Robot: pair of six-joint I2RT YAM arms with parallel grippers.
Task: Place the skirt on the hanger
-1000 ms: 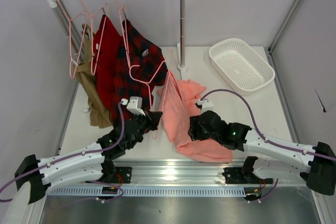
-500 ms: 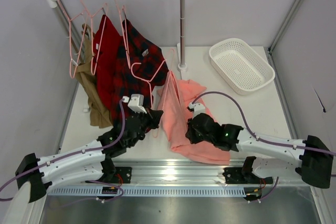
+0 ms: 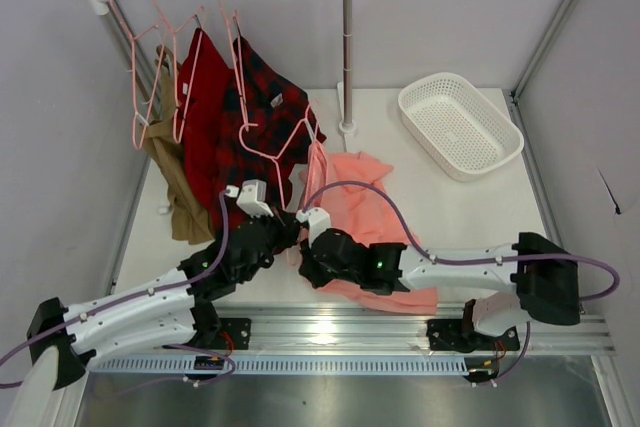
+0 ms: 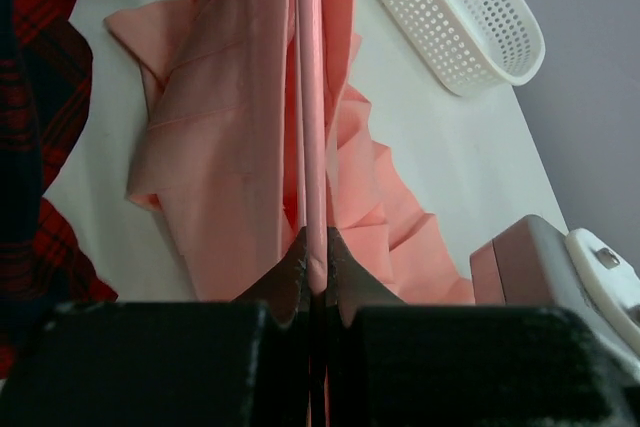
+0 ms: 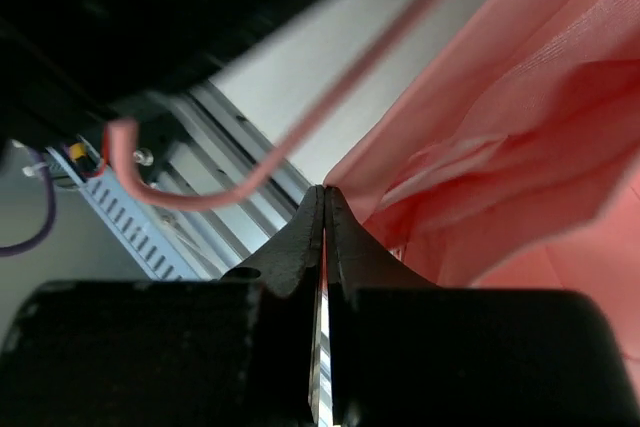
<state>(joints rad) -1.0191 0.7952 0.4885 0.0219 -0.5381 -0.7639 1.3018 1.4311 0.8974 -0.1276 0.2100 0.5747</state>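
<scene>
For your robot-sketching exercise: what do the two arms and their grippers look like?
The left arm and right arm have white tubular links between chunky black joints, each trailed by a purple cable. The left gripper and right gripper have black bodies and dark, tapering fingers.

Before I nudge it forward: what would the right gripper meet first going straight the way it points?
Probably the hanger, whose wire crosses just ahead of the right gripper; then the left arm. Depth is unclear.

Left arm (image 3: 130,312) and right arm (image 3: 462,267): white shells, black joints, purple cables (image 3: 352,185); left hand (image 4: 317,240) and right hand (image 5: 322,193) matte black.
</scene>
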